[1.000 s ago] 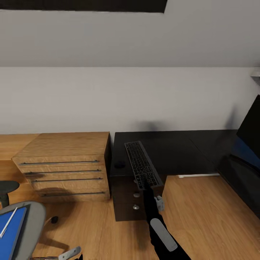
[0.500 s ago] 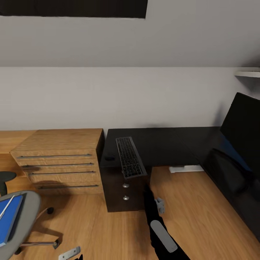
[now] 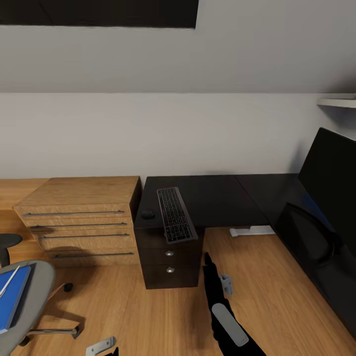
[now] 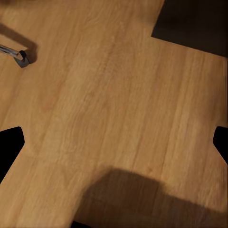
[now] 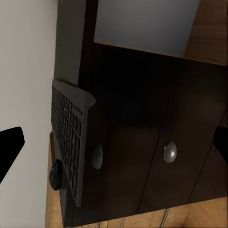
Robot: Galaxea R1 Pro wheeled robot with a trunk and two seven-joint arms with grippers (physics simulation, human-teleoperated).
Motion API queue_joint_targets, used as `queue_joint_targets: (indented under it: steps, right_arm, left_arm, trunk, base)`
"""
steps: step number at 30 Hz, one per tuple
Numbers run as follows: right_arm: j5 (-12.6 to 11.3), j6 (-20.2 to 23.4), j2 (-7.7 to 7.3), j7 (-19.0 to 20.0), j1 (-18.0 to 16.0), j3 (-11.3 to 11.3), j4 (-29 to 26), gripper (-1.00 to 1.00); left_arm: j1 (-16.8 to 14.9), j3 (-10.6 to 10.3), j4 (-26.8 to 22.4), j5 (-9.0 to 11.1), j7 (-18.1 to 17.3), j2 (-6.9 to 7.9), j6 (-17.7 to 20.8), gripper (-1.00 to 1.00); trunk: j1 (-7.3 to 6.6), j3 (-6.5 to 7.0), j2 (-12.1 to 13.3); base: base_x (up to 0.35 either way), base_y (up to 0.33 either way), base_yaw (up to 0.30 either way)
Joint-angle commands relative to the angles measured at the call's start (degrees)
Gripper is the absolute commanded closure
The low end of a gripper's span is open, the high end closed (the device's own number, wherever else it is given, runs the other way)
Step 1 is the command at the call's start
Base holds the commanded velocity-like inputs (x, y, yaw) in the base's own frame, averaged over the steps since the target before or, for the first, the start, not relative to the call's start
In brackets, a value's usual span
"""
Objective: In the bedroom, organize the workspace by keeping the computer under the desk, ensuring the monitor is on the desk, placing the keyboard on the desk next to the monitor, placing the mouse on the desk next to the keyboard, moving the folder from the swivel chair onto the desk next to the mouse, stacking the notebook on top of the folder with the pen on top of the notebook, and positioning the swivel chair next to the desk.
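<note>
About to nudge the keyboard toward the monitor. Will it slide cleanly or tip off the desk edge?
The keyboard looks slim, flat and rigid, so it should probably slide in one piece on the glossy desk. Its near end appears to overhang the front edge above the drawer unit, so downward pressure there might tip it. Pushing inward seems safer.

Soft even light, faint floor shadows
</note>
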Motion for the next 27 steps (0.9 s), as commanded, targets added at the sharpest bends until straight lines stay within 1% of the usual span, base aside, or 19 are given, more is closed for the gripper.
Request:
queue_joint_targets:
  steps: [1, 2, 4, 6, 10, 11, 12, 13, 14, 15, 16, 17, 18, 20, 21, 25, 26, 27]
  right_arm:
    - [-0.6, -0.6, -0.38, 0.3, -0.1, 0.2, 0.1, -1.0]
    - [-0.5, -1.2, -0.93, 0.3, -0.1, 0.2, 0.1, -1.0]
    - [-0.5, -1.7, -1.27, 0.3, -0.1, 0.3, 0.1, -1.0]
    - [-0.2, -2.4, -1.42, 0.4, -0.1, 0.5, 0.2, -1.0]
    - [1.4, -5.0, -1.53, 0.7, -0.1, 0.8, 1.8, -1.0]
    - [2.7, -5.8, -1.57, 0.8, -0.1, 1.0, 3.7, -1.0]
    - [3.6, -6.2, -1.62, 0.8, -0.1, 1.1, 4.8, -1.0]
    - [6.6, -6.8, -1.81, 0.9, -0.1, 1.4, 8.0, -1.0]
    - [7.7, -6.9, -1.87, 0.9, -0.1, 1.4, 9.0, -1.0]
    - [9.9, -7.1, -2.03, 0.9, -0.1, 1.5, 11.0, -1.0]
    - [12.5, -7.6, -2.69, 0.9, -0.1, 1.5, 13.9, -1.0]
    - [13.7, -7.8, -3.1, 0.9, -0.1, 1.5, 15.5, -1.0]
    - [15.5, -8.3, -3.93, 0.9, 0.0, 1.5, 18.1, -1.0]
    - [16.7, -8.8, -4.78, 0.9, 0.0, 1.6, 20.3, -1.0]
    - [17.5, -9.4, -5.59, 0.9, 0.0, 1.6, 22.1, -1.0]
    - [18.4, -10.6, -6.94, 0.8, 0.0, 1.6, 25.5, -1.0]
    - [18.6, -11.1, -7.38, 0.8, 0.0, 1.6, 27.3, -1.0]
    - [18.7, -11.2, -7.53, 0.8, 0.0, 1.6, 28.2, -1.0]
  left_arm:
    - [0.0, -0.3, -0.1, 0.3, 0.4, 0.04, 0.2, -1.0]
    - [0.0, -0.5, -0.2, 0.3, 0.4, 0.03, 0.2, -1.0]
    - [0.0, -0.6, -0.1, 0.3, 0.4, 0.03, 0.3, -1.0]
    - [0.0, -0.8, -0.1, 0.3, 0.4, -0.03, 0.4, -1.0]
    - [0.0, -1.4, 0.3, 0.4, 0.4, -0.53, 0.7, -1.0]
    - [0.0, -1.6, 0.6, 0.4, 0.4, -0.84, 0.7, -1.0]
    - [0.0, -1.7, 0.7, 0.3, 0.5, -0.99, 0.7, -1.0]
    - [0.0, -1.9, 0.9, 0.3, 0.4, -1.27, 0.7, -1.0]
    - [0.0, -1.9, 0.9, 0.3, 0.4, -1.33, 0.7, -1.0]
    - [0.0, -2.0, 1.0, 0.3, 0.4, -1.41, 0.7, -1.0]
    - [0.0, -2.0, 1.0, 0.3, 0.4, -1.47, 0.7, -1.0]
    - [0.0, -2.0, 1.0, 0.3, 0.4, -1.49, 0.7, -1.0]
    - [0.0, -2.0, 1.1, 0.3, 0.4, -1.52, 0.7, -1.0]
    - [0.0, -2.1, 1.1, 0.3, 0.5, -1.53, 0.7, -1.0]
    - [0.0, -2.1, 1.3, 0.3, 0.5, -1.55, 0.8, -1.0]
    - [0.0, -2.1, 1.8, 0.3, 0.5, -1.58, 0.8, -1.0]
    - [0.0, -2.1, 2.4, 0.3, 0.5, -1.64, 0.8, -1.0]
    - [0.0, -2.2, 2.7, 0.3, 0.5, -1.67, 0.9, -1.0]
  trunk:
    - [-0.23, 0.13, 0.4]
    - [-0.45, 0.31, 0.8]
    - [-0.89, 0.67, 1.6]
    - [-1.33, 1.03, 2.4]
    - [-2.2, 1.75, 4.0]
    - [-2.42, 1.93, 4.4]
    - [-2.64, 2.11, 4.8]
    - [-2.86, 2.29, 5.2]
    - [-3.08, 2.47, 5.6]
    - [-3.3, 2.64, 6.0]
    - [-3.52, 2.82, 6.4]
    - [-3.74, 3.0, 6.8]
    - [-3.96, 3.18, 7.2]
    - [-4.4, 3.54, 8.0]
    - [-4.62, 3.72, 8.4]
    - [-5.5, 4.44, 10.0]
    - [-5.72, 4.62, 10.4]
    - [-5.94, 4.8, 10.8]
  base:
    - [-0.001, -0.002, 0.0]
    - [-0.001, -0.001, 0.0]
    - [0.0, 0.0, 0.0]
    - [0.0, 0.0, 0.0]
    - [0.0, 0.0, 0.0]
    - [0.0, 0.0, 0.0]
    - [0.0, 0.0, 0.0]
    - [0.0, 0.0, 0.0]
    - [0.0, 0.0, 0.0]
    - [0.0, 0.0, 0.0]
    - [0.0, 0.0, 0.0]
    - [0.0, 0.0, 0.0]
    - [0.0, 0.0, 0.0]
    - [0.0, 0.0, 0.0]
    - [0.0, 0.0, 0.0]
    - [0.0, 0.0, 0.0]
    - [0.0, 0.0, 0.0]
    - [0.0, 0.0, 0.0]
